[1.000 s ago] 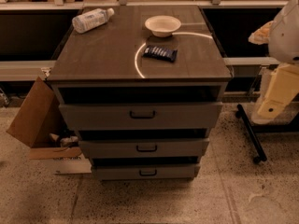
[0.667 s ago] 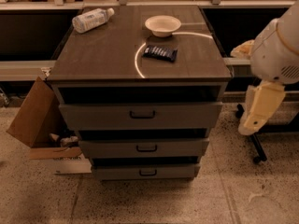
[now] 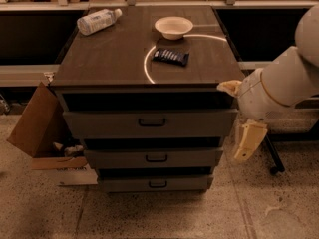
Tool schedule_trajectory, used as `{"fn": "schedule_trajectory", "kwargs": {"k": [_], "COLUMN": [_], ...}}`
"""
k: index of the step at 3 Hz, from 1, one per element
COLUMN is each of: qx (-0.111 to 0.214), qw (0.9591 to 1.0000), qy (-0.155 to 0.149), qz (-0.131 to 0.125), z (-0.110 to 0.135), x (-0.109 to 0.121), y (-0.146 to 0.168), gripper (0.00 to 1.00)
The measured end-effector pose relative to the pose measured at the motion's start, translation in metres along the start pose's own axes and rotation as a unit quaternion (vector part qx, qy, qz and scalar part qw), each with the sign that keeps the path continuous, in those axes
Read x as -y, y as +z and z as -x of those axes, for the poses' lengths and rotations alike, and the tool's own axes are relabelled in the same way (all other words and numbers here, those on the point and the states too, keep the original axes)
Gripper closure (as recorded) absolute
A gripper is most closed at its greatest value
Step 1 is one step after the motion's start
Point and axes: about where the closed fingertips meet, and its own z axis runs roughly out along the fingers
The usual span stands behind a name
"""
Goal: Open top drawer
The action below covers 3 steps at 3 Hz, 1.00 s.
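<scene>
Top drawer (image 3: 99,126) sits shut, black pull handle (image 3: 152,122) facing out. Gripper (image 3: 247,142) hangs beside the cabinet (image 3: 114,59)'s right edge, holding nothing, probably lining up. It is fully open.

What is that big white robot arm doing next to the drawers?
The robot is meant to open the top drawer. Right now its gripper hangs down beside the cabinet's right side, off to the right of that drawer's black handle and not touching it. The drawer does not look pulled out yet. On top of the cabinet lie a water bottle, a white bowl and a dark snack packet. A cardboard box leans on the left.
</scene>
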Motion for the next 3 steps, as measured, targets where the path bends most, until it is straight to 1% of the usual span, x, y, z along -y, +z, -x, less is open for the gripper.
{"fn": "schedule_trajectory", "kwargs": {"k": [2,3], "qx": [0.003,0.013], "qw": [1.0000,0.9991], "qy": [-0.007,-0.040], "qz": [0.002,0.010], "z": [0.001,0.001], "x": [0.000,0.004], "y": [0.005,0.030], "gripper": [0.00,0.00]}}
